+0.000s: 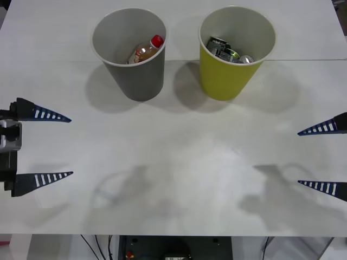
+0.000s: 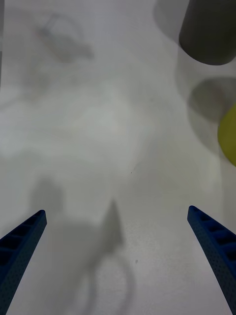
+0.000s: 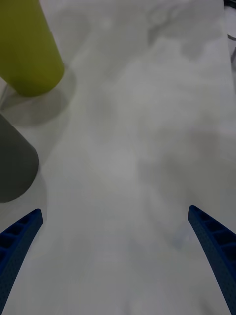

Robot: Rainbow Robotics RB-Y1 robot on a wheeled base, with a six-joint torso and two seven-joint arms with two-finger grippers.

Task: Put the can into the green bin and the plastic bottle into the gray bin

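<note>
The plastic bottle (image 1: 147, 50), red-capped with brownish liquid, lies tilted inside the gray bin (image 1: 133, 73) at the table's back left. Inside the green bin (image 1: 230, 76) to its right lies the dark can (image 1: 221, 47). My left gripper (image 1: 69, 146) hangs open over the table's left edge, nothing between its blue fingers. At the right edge my right gripper (image 1: 299, 157) is open and empty too. The gray bin (image 2: 209, 32) and green bin (image 2: 228, 135) show in the right wrist view, the green bin (image 3: 27, 49) and gray bin (image 3: 14, 162) in the left wrist view.
A seam (image 1: 303, 59) crosses the white table (image 1: 173, 162) behind the bins. Cables and the robot's base (image 1: 173, 249) sit below the front edge.
</note>
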